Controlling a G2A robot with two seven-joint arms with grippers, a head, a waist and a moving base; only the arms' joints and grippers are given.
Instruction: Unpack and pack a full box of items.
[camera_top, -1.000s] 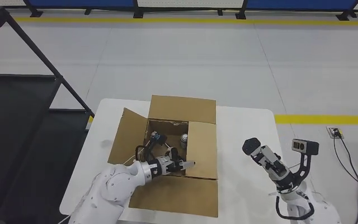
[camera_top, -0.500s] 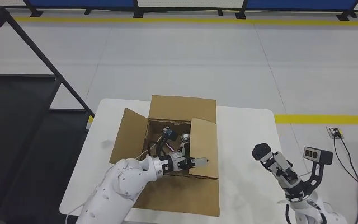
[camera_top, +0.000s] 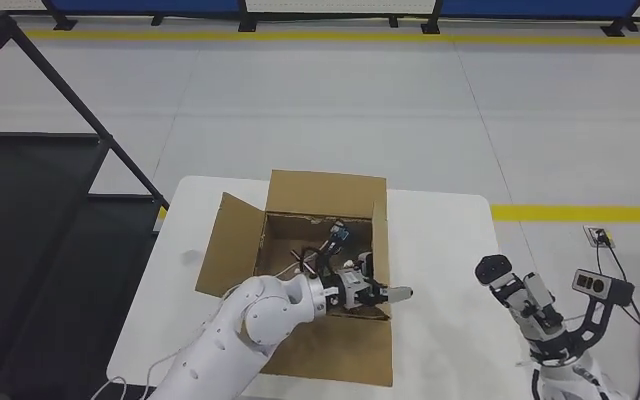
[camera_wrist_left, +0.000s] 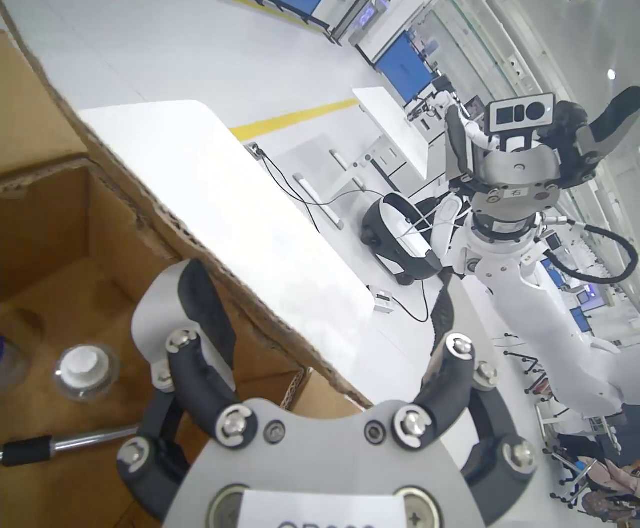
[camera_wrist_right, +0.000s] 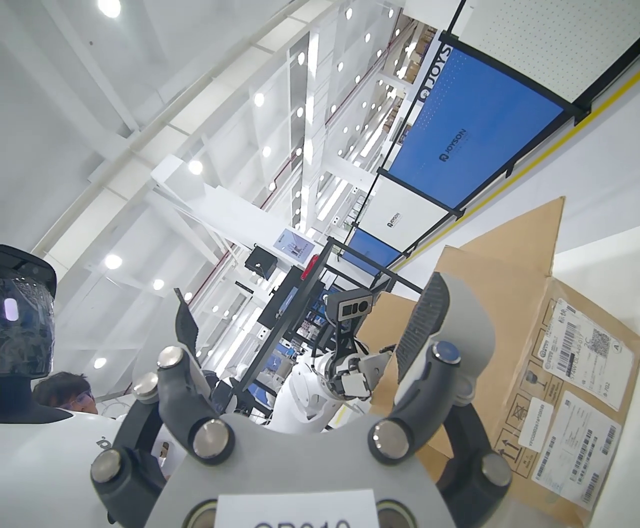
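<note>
A capped bottle (camera_wrist_left: 82, 372) and metal rod (camera_wrist_left: 90, 436) are contained in the open box (camera_wrist_left: 40, 225), its edge straddled by the left gripper's (camera_wrist_left: 320, 285) spread fingers; the right gripper's (camera_wrist_right: 305, 325) fingers are spread, empty.

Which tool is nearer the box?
Left. The left tool is at the box's side flap; the right tool is by the table's edge, apart from the box.

Box (camera_wrist_right: 500, 270) side: white shipping labels (camera_wrist_right: 582, 345) with barcodes, a QR code, small print too fine to read. Blue wall panels (camera_wrist_right: 480, 140): dark logo lettering. Wrist-plate tag (camera_wrist_left: 320, 510): print cut off.
</note>
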